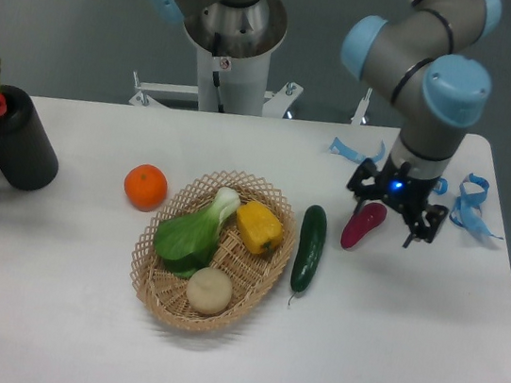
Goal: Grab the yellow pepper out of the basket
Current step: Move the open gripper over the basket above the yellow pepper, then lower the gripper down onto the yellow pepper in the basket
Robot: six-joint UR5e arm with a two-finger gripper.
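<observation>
Fixed camera: glossy lobed yellow pepper sits right side of oval tan wicker basket, beside leafy green bok choy. Two-finger gripper spread wide, empty, above dark red sweet potato. Pepper likely light, stiff, slick; grip across mid-body lobes.

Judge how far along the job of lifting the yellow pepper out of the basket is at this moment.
Nothing is done yet: the yellow pepper lies in the basket beside the leafy green and the pale round vegetable. In hand: the pincer hangs open and empty above the purple vegetable, right of the cucumber. Left: cross to the basket, descend, grip the pepper and lift it.
</observation>
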